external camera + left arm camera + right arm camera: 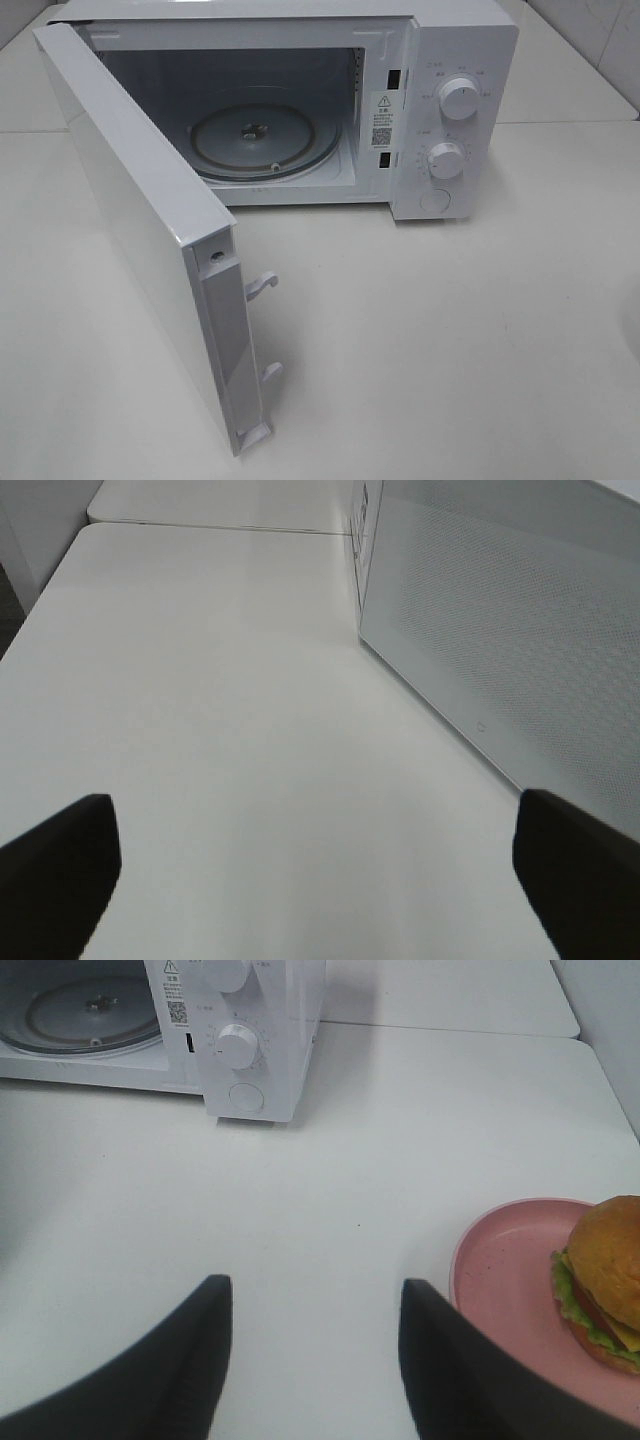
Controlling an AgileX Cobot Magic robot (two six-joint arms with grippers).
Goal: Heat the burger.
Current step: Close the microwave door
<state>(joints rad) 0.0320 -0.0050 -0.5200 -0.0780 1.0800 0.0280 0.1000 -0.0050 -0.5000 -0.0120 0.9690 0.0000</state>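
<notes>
1. Microwave (300,110) door stands open, turntable bare
2. Burger (605,1280) sits on pink plate (500,1270), beside my right pincer (315,1360), jaws apart, empty
3. Left pincer (315,880) spread wide
4. Next: reach and grip the burger

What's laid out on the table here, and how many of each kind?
Microwave, door open: 1
Pink plate: 1
Burger, on the plate: 1
Total: 3
</notes>
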